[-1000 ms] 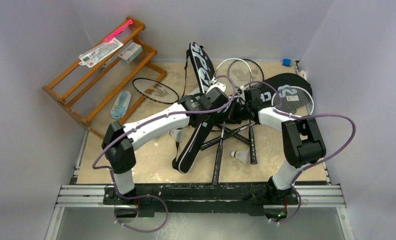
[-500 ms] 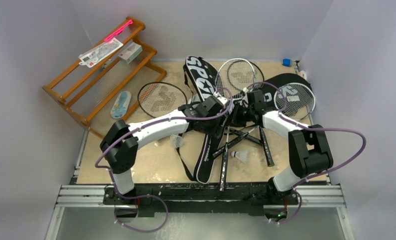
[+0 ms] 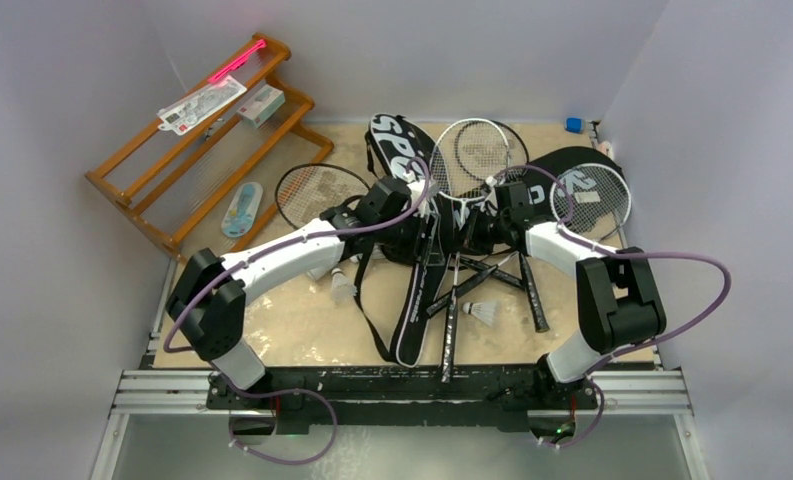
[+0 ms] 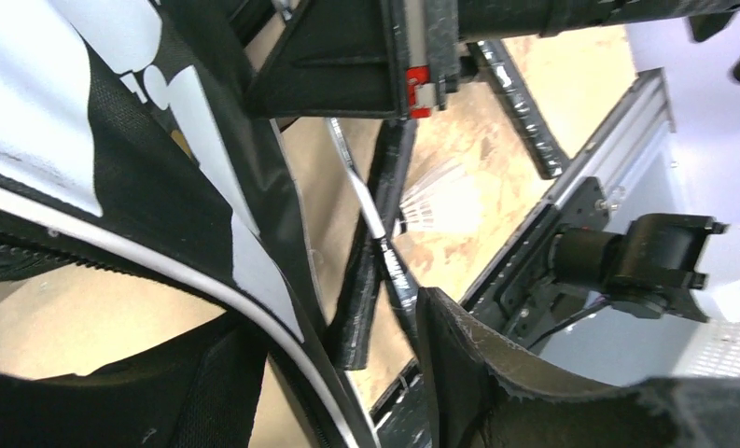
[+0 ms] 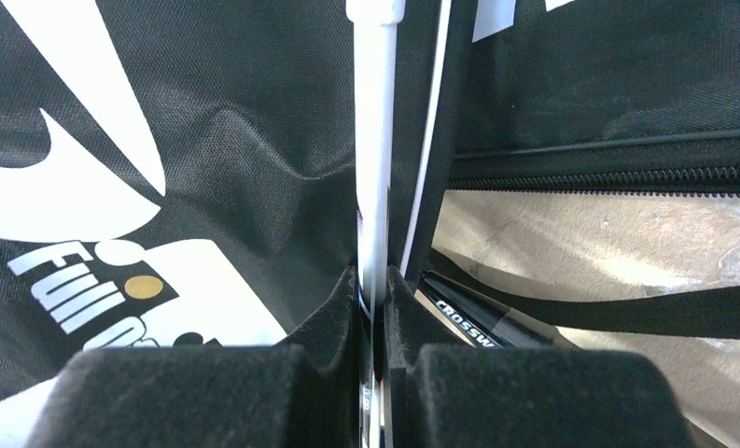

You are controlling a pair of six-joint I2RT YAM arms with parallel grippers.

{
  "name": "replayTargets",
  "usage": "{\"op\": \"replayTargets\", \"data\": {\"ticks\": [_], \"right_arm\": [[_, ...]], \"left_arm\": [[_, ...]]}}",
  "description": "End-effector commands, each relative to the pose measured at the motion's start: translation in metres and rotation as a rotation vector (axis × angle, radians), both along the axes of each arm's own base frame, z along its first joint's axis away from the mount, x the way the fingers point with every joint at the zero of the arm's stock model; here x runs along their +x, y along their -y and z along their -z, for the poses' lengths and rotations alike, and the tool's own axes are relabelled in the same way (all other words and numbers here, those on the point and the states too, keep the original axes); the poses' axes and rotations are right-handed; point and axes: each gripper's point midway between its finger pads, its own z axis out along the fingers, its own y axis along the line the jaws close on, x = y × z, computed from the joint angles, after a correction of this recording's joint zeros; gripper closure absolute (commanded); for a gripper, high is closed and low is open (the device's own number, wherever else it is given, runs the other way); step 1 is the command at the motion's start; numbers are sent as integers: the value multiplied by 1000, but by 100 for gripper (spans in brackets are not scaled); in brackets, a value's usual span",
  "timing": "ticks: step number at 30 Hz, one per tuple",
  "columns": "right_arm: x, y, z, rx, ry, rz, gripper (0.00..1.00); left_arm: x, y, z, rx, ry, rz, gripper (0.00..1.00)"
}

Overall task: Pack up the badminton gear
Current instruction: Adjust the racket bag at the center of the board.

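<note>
A long black racket bag with white lettering (image 3: pixel 409 190) lies down the middle of the table. It also fills the left wrist view (image 4: pixel 114 140) and the right wrist view (image 5: pixel 160 140). My left gripper (image 3: pixel 417 228) is open, and the bag's white-piped edge (image 4: pixel 282 345) runs between its fingers. My right gripper (image 3: pixel 469 228) is shut on a thin silver racket shaft (image 5: pixel 375 187) beside the bag. Other rackets lie at the left (image 3: pixel 317 190) and right (image 3: pixel 592 195). A second black bag (image 3: pixel 562 165) lies at the back right. Two shuttlecocks (image 3: pixel 344 288) (image 3: pixel 484 312) lie on the table. I cannot make out the tube.
An orange wooden rack (image 3: pixel 172 190) stands at the back left, holding a small carton (image 3: pixel 262 103) and a pink-edged card (image 3: pixel 202 103). A blue-white item (image 3: pixel 242 208) lies on its lowest shelf. Crossed black racket handles (image 3: pixel 527 290) lie near the front. A metal rail (image 3: pixel 402 390) runs along the near edge.
The bag swung from slanting to nearly straight down the table a second ago. Since then my left arm has drawn back to the left. My right gripper has kept its hold on the shaft.
</note>
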Motion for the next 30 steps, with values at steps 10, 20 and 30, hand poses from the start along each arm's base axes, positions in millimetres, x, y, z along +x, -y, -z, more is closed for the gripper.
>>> {"op": "replayTargets", "data": {"ticks": [10, 20, 30], "right_arm": [[7, -4, 18, 2, 13, -18, 100], [9, -20, 15, 65, 9, -32, 100], [12, -19, 4, 38, 40, -46, 100]], "left_arm": [[-12, 54, -41, -251, -28, 176, 47], [-17, 90, -50, -240, -2, 261, 47], [-6, 71, -48, -83, 73, 195, 47]]}}
